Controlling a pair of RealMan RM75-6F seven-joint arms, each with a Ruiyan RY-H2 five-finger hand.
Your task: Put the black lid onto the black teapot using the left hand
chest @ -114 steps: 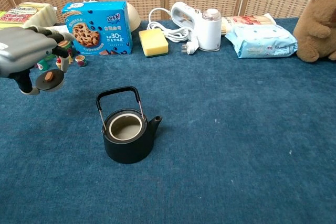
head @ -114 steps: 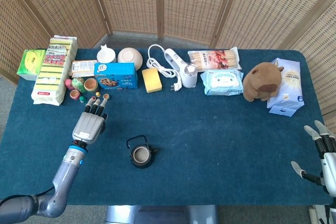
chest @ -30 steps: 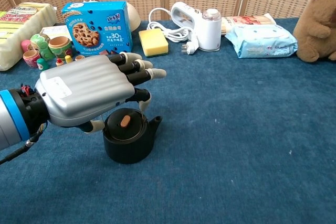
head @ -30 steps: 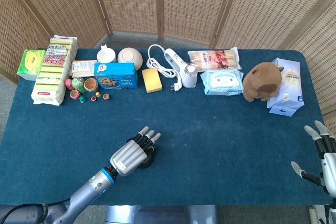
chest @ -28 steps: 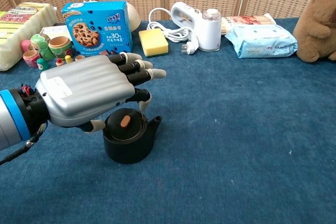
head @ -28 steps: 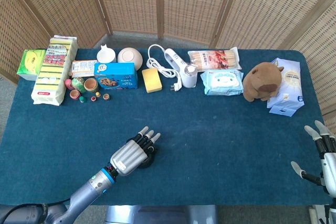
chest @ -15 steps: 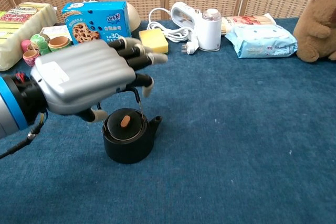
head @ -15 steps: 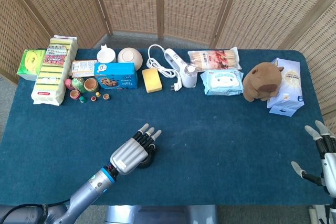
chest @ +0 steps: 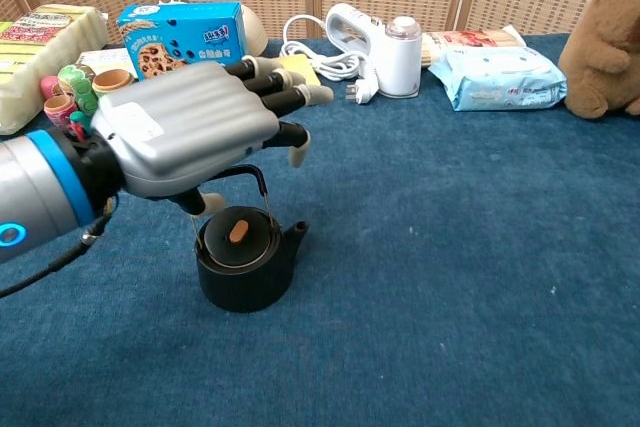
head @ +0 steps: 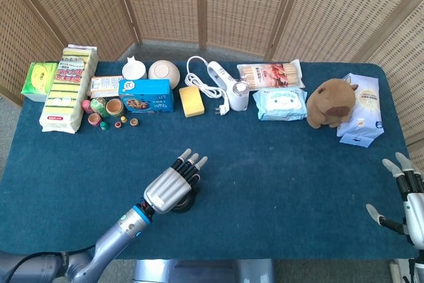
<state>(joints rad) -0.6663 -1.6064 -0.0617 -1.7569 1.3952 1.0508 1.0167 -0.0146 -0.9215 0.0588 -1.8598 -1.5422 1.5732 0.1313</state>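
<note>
Small round black lid with a brownish knob (chest: 238,233) is sitting seated in the mouth of the squat black cast-iron teapot (chest: 246,267), near the front-left of the blue cloth-covered table (chest: 450,247). The placing looks done.

Left hand (chest: 195,137) is hovering directly above the pot, palm down, fingers spread and pointing away toward the spout side, holding nothing. The teapot's wire handle is standing upright just beneath the palm, so I judge a straight lift is the safest way out; a sideways sweep could catch it.

Right hand (head: 404,193) is resting far off at the table's right edge, fingers apart, empty.

Blue biscuit box (chest: 181,37) and yellow sponge (chest: 295,69) are lying well behind, out of the way.
</note>
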